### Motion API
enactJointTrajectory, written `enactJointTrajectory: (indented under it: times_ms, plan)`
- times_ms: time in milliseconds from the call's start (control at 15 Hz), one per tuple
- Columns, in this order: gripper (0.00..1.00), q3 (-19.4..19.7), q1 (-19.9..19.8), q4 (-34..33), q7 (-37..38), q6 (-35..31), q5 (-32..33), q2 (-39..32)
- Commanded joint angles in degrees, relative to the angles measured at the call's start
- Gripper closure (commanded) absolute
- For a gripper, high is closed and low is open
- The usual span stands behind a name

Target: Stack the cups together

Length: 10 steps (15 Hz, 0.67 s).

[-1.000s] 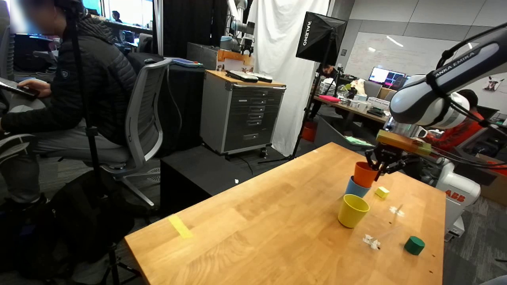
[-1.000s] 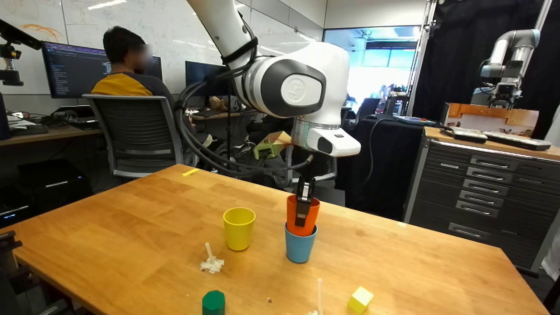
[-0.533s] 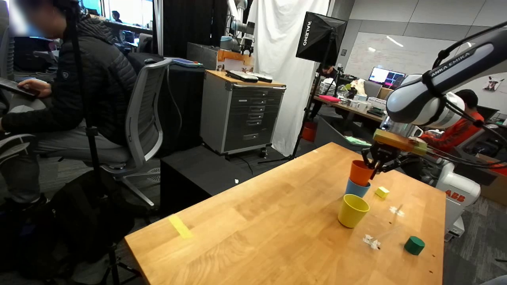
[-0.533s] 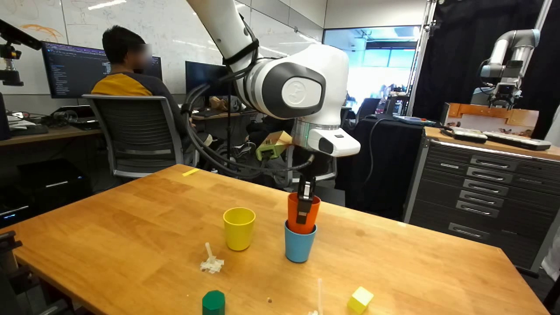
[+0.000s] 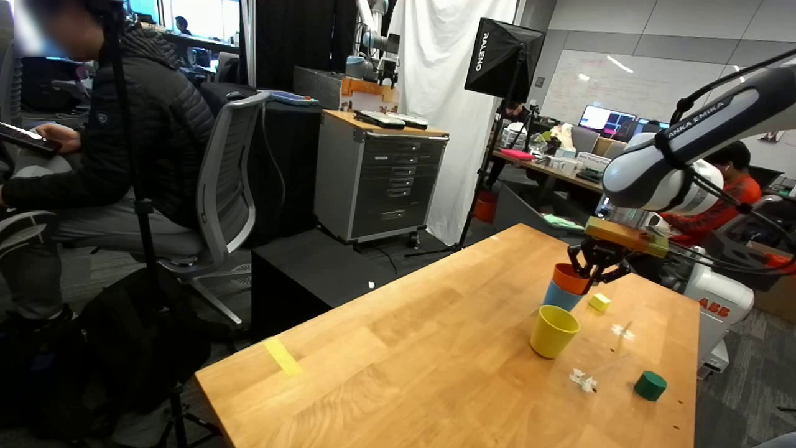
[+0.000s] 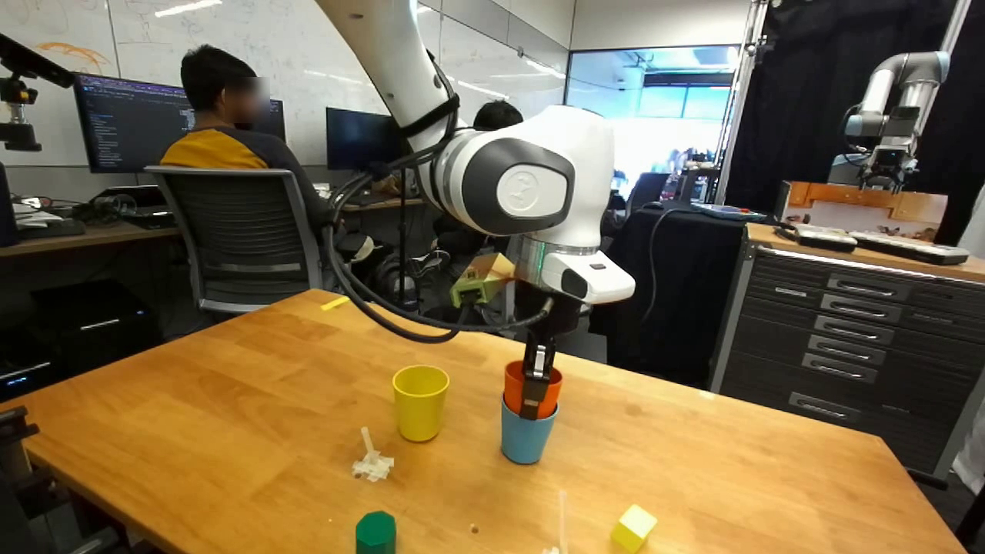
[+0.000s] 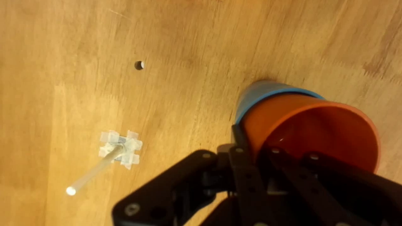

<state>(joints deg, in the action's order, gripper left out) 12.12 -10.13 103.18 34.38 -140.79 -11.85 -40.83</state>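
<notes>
A wooden table (image 5: 385,336) spreads across both exterior views. Above it reaches a white arm (image 6: 531,173), with a black gripper (image 7: 256,146) pointing down at its end. The yellow cup (image 6: 420,408) stands upright on the wood, open end up, near the other two cups but apart from them. The blue cup (image 6: 525,442) also stands upright on the table. The orange cup (image 7: 320,131) is partway inside the blue cup, its upper wall and rim showing above the blue rim; whether its base reaches the bottom cannot be seen. The jaws are clenched on the orange cup's wall, one finger (image 6: 532,392) outside it and the other inside; whether the outer one touches the blue rim is hard to tell. A green block (image 5: 650,386) stands near the table's edge. A smaller yellow block (image 6: 634,528) lies on the wood, apart from the cups. Two patches of white tape (image 6: 373,468) are stuck to the table, each with a thin clear stick (image 6: 368,440) rising from it. A small dark hole (image 7: 138,65) shows in the wood in the wrist view.
</notes>
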Motion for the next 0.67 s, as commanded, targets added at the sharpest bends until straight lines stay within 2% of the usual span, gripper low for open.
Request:
enactJointTrajectory:
  times_ms: [0, 333, 467, 600]
  plan:
    - [0.72, 0.0, -0.1, -1.4, -1.4, -0.3, -1.0, -1.4]
    - [0.39, -0.3, -0.3, -1.1, -1.7, -0.2, -1.4, -0.8]
    - [0.35, -0.6, -0.3, -1.0, -1.9, -0.3, -1.6, -0.2]
    - [0.38, -0.9, -0.4, -1.1, -2.2, -0.4, -2.1, 0.7]
